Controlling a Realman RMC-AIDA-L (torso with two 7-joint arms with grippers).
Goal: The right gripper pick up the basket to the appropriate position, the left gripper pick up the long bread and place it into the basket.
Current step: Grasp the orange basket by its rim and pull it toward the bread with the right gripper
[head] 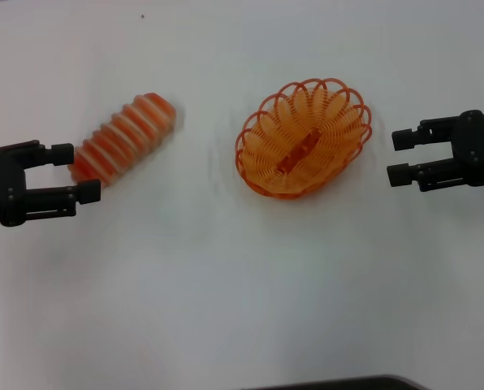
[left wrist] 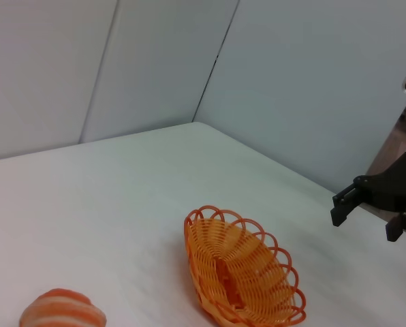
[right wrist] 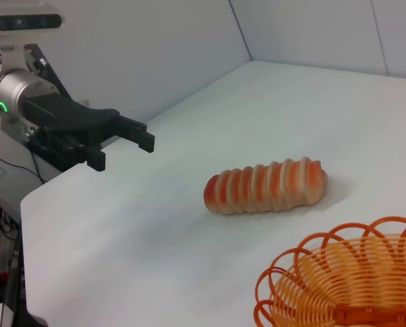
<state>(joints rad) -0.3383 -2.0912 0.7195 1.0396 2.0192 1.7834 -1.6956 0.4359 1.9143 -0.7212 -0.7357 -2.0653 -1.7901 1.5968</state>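
Observation:
The orange wire basket (head: 304, 138) sits right of the table's middle; it also shows in the left wrist view (left wrist: 242, 272) and the right wrist view (right wrist: 346, 283). The long bread (head: 124, 136) lies slanted at the left, also in the right wrist view (right wrist: 266, 185) and partly in the left wrist view (left wrist: 63, 310). My left gripper (head: 80, 172) is open, its fingers above the table, short of the bread's near end, apart from it; it shows in the right wrist view (right wrist: 125, 144). My right gripper (head: 401, 156) is open and empty, just right of the basket, also in the left wrist view (left wrist: 366, 214).
The white table (head: 226, 292) bears only these things. A dark edge (head: 339, 383) shows at the front. Grey walls (left wrist: 291, 82) stand behind the table. In the right wrist view the table's corner edge (right wrist: 26, 204) lies under the left arm.

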